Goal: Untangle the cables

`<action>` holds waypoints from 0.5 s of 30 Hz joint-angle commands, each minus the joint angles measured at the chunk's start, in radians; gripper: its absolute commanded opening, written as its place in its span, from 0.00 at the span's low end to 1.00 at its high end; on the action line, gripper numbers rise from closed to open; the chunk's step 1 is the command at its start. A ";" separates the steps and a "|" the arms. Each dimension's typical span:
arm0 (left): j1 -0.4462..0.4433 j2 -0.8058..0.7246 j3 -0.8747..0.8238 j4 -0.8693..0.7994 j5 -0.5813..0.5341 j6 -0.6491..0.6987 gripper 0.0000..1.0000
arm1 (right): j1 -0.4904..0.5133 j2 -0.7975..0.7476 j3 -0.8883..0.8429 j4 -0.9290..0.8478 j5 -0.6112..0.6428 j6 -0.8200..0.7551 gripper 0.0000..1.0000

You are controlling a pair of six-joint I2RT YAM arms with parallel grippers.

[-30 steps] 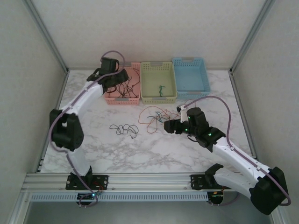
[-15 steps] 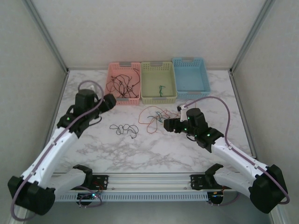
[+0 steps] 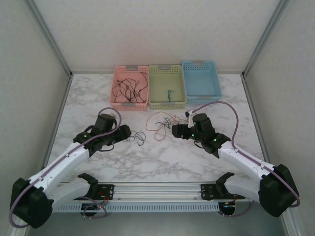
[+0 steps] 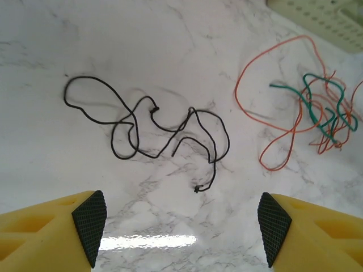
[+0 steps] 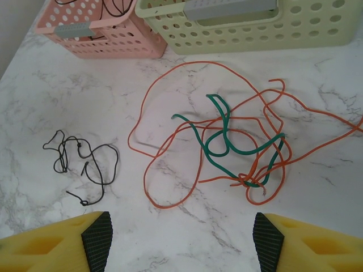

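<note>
A loose black cable (image 3: 133, 135) lies on the marble just ahead of my left gripper (image 3: 125, 132). In the left wrist view, the black cable (image 4: 132, 120) lies beyond the open left gripper (image 4: 181, 228), which holds nothing. An orange and green tangle (image 3: 166, 123) lies to the right of it, directly ahead of my right gripper (image 3: 175, 131). Seen from the right wrist, the tangle (image 5: 245, 180) sits past the open, empty right gripper (image 5: 181, 238), with the black cable (image 5: 91, 170) off to the left. The tangle (image 4: 326, 122) also shows at the left wrist view's right side.
Three baskets stand in a row at the back. The pink basket (image 3: 116, 104) holds several black cables. A green wire (image 3: 169, 93) lies in the green basket (image 3: 167, 105). The third is the blue basket (image 3: 216, 91). Metal frame posts flank the table.
My left arm swung down from over the pink basket to the table and now points at the black cable. The right arm edged slightly left toward the tangle.
</note>
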 commanded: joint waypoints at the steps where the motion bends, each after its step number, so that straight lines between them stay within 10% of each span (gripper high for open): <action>1: -0.033 0.082 0.014 0.086 0.022 -0.025 0.74 | -0.006 0.002 -0.012 0.024 0.011 0.018 0.69; 15: -0.079 0.407 0.138 0.119 -0.093 0.105 0.63 | -0.005 -0.020 -0.032 0.003 0.020 0.022 0.69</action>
